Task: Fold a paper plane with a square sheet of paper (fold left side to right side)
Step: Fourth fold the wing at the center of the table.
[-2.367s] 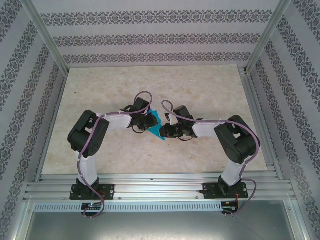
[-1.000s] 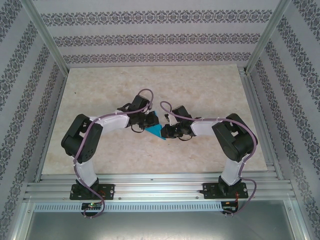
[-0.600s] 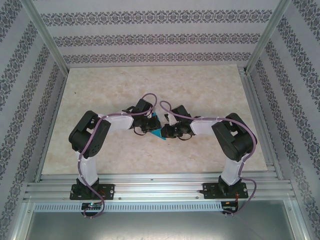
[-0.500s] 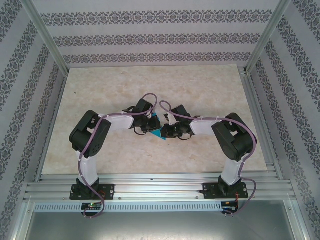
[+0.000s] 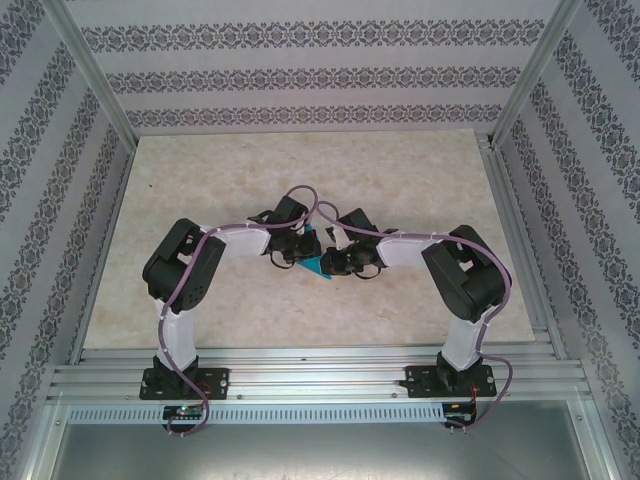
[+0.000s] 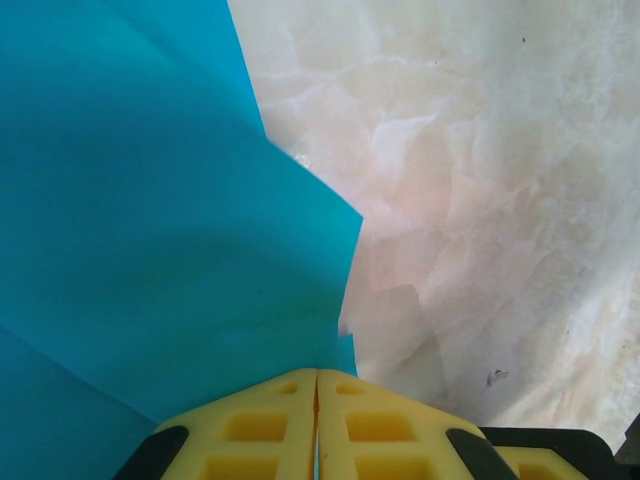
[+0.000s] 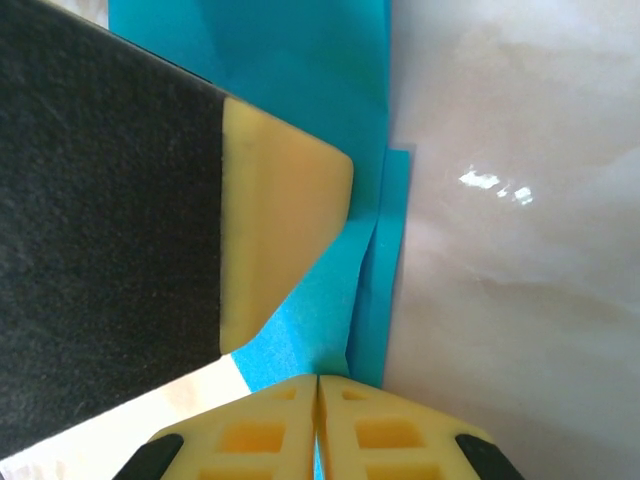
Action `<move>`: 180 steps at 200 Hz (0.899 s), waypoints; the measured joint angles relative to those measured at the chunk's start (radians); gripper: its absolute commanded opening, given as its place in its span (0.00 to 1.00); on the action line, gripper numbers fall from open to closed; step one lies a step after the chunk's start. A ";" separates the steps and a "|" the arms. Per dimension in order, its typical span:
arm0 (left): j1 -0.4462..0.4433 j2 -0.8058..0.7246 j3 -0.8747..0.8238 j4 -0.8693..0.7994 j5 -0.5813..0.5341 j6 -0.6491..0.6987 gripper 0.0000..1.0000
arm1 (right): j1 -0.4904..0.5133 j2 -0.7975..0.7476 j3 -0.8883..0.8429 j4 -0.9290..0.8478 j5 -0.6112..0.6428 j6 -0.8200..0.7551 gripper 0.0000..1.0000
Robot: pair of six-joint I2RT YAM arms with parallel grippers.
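Observation:
The square sheet of paper (image 5: 318,266) is cyan-blue and partly folded, pinched between my two grippers at the table's middle. In the top view my left gripper (image 5: 304,250) comes in from the left and my right gripper (image 5: 331,262) from the right, nearly touching. In the left wrist view the yellow pads of the left gripper (image 6: 317,373) are shut on the paper (image 6: 150,200), which spreads up and to the left. In the right wrist view the right gripper (image 7: 317,378) is shut on layered paper edges (image 7: 335,290), with the left gripper's yellow pad (image 7: 275,210) just beyond.
The marble-patterned table (image 5: 400,170) lies open all round the grippers. Patterned walls enclose it on three sides. An aluminium rail (image 5: 320,375) with both arm bases runs along the near edge.
The left arm has swung its elbow inward and its gripper has moved right toward the right gripper. Less of the blue paper shows between them than before.

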 measured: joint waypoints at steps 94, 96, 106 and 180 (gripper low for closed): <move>0.060 0.000 -0.002 0.005 0.021 0.054 0.17 | 0.002 0.004 0.004 -0.002 0.005 -0.005 0.10; 0.064 0.000 -0.003 0.005 0.021 0.055 0.17 | 0.002 0.004 0.004 -0.002 0.006 -0.005 0.10; 0.086 0.000 -0.009 0.015 0.027 0.061 0.17 | 0.002 0.004 0.004 -0.002 0.006 -0.005 0.10; 0.127 -0.005 -0.025 0.041 0.046 0.103 0.16 | 0.002 0.005 0.004 0.001 0.006 -0.005 0.10</move>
